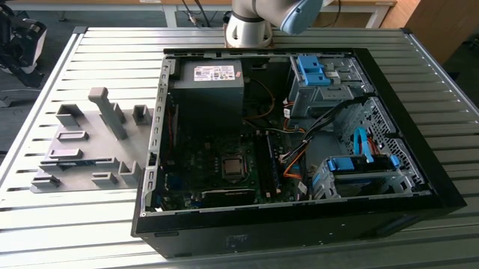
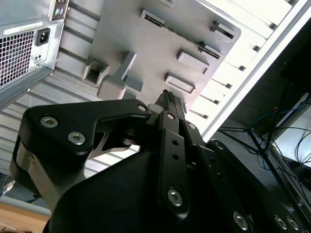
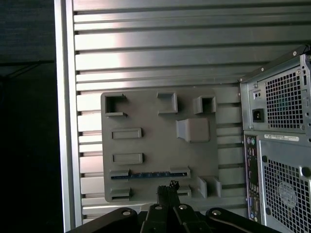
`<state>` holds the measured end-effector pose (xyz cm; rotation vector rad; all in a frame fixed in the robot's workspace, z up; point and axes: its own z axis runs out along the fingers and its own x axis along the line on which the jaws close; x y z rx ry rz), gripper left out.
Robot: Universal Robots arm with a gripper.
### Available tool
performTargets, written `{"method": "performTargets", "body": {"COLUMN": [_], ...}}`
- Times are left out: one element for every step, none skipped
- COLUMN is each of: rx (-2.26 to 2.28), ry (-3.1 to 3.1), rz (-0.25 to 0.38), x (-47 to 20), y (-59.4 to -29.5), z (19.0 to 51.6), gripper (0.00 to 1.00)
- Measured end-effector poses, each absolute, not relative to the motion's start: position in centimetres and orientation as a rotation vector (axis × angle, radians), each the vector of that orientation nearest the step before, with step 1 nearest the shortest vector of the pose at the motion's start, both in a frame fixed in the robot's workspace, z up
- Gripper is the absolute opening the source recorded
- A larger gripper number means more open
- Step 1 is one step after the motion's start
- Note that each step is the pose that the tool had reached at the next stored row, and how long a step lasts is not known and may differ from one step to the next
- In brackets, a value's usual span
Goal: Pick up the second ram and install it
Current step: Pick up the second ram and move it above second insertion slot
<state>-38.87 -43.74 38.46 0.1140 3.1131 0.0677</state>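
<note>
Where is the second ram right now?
The second ram lies in the gray holder plate on the table, at the exterior view's left of the open computer case.

Bright light glares off a slatted metal table (image 1: 82, 230) (strongest in both wrist views); beyond it in the exterior view stand a white-framed desk (image 1: 374, 8) and a brown wooden panel (image 1: 441, 22).

Second ram (image 3: 148, 174) lies in the grey tray (image 3: 150, 145); computer case (image 3: 286, 194) nearby.
</note>
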Motion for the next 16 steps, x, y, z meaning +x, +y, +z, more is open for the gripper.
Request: {"method": "performTargets", "body": {"rx": [0.109, 0.101, 0.092, 0.082, 0.07, 0.058, 0.046, 0.033, 0.019, 0.006, -0.007, -0.019, -0.03, -0.039, -0.048, -0.057], "ry": [3.113, 3.114, 3.114, 3.115, 3.115, 3.115, 3.116, 3.116, 3.117, 3.117, 3.117, 3.117, 3.117, 3.117, 3.117, 3.117], "rz": [0.068, 0.068, 0.068, 0.068, 0.068, 0.068, 0.069, 0.069, 0.069, 0.069, 0.069, 0.069, 0.069, 0.07, 0.07, 0.07], "x": [-38.87, -38.87, -38.87, -38.88, -38.88, -38.89, -38.89, -38.9, -38.9, -38.91, -38.91, -38.91, -38.91, -38.91, -38.92, -38.92], "y": [-43.74, -43.74, -43.74, -43.74, -43.74, -43.74, -43.75, -43.75, -43.75, -43.75, -43.75, -43.75, -43.75, -43.76, -43.76, -43.76], "z": [38.46, 38.46, 38.46, 38.46, 38.46, 38.46, 38.46, 38.46, 38.46, 38.46, 38.46, 38.46, 38.46, 38.46, 38.46, 38.46], "gripper": [0.12, 0.12, 0.12, 0.12, 0.12, 0.12, 0.12, 0.12, 0.12, 0.12, 0.12, 0.12, 0.12, 0.12, 0.12, 0.12]}}
